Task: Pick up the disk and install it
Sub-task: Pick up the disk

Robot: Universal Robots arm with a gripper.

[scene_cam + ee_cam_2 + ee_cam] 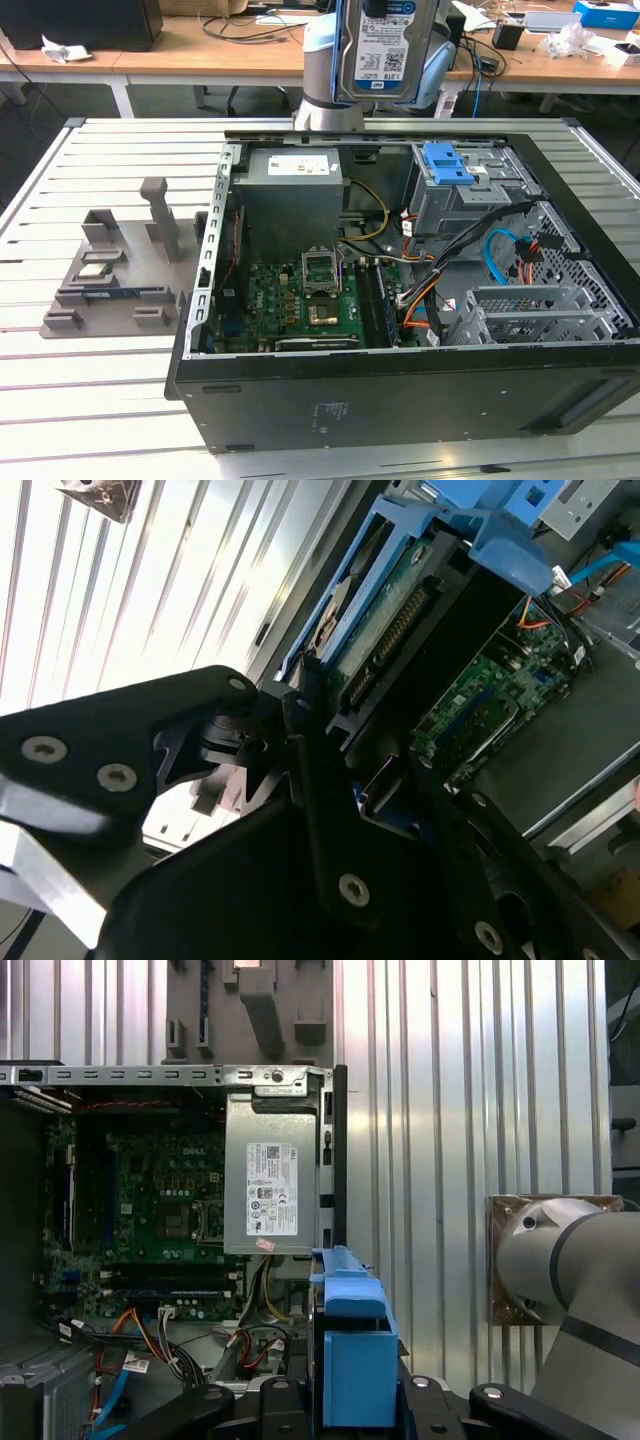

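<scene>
One slatted metal table (pixel 100 400) carries the whole setup.

Black case (pixel 400 400) lies flat on it, side panel off, interior facing up.

Arm (pixel 318 70) rises just beyond the case's far wall.

Inside the case:
- Grey power supply (pixel 293 190) sits against the far wall, toward the exterior view's left.
- Green motherboard (pixel 300 300) is just in front of the supply, nearer the camera.
- Grey drive cage (pixel 470 200) is in the far corner toward the exterior view's right, with a blue bracket (pixel 445 162) on top.
- A second, perforated cage (pixel 530 310) is on the same side, nearer the camera.
- Orange and blue cables (pixel 495 260) run between the board and the cages.

Grey fixture (pixel 110 270) lies on the table at the exterior view's left, apart from the case. A chip (pixel 95 270) and a memory stick (pixel 110 295) sit in it.

Disk (pixel 385 45) is off the table and airborne above the case's far wall. It stands on edge in front of the arm, label facing the exterior camera. It is higher than the power supply and the drive cage, and roughly between the two across the view. In the second wrist view its green circuit side and connector show, framed by the blue rail.

Gripper (pixel 345 740) is clenched on the disk. Its black fingers (pixel 310 780) close on the blue rail from both sides. In the first wrist view the blue handle stands up between them, over the open case.
</scene>
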